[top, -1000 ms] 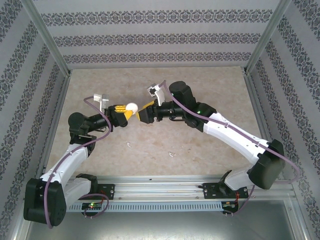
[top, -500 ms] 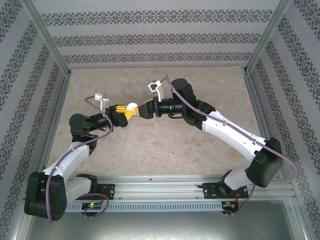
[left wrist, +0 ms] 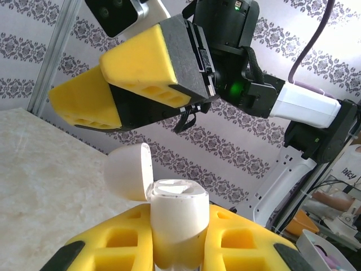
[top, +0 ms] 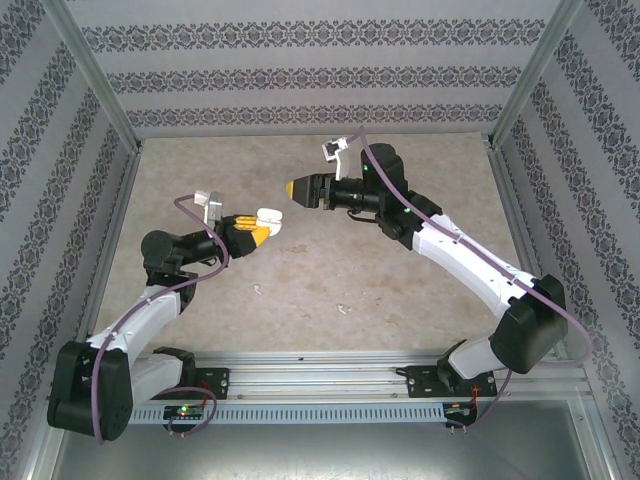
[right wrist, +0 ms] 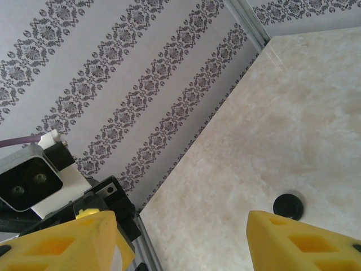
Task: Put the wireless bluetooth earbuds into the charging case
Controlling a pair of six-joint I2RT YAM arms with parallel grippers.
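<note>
My left gripper [top: 258, 229] is shut on the white charging case [top: 268, 216] and holds it upright above the table. In the left wrist view the case [left wrist: 175, 226] stands between the yellow pads [left wrist: 115, 240], with its lid [left wrist: 128, 172] flipped open to the left. My right gripper [top: 298, 188] hovers up and to the right of the case, apart from it, open with nothing between its yellow fingers [left wrist: 141, 62]. Two small white earbuds [top: 257, 290] [top: 343, 308] lie on the table in front of the arms.
A black round object [right wrist: 288, 206] lies on the marble table [right wrist: 293, 113] below the right gripper [right wrist: 180, 243]. Patterned walls [top: 320, 80] and metal posts enclose the table on three sides. The rail with both arm bases [top: 320, 375] runs along the near edge.
The right gripper was at the case and has drawn back a little toward the far wall. The case's lid, closed before, now stands open. The left gripper holds its place.
</note>
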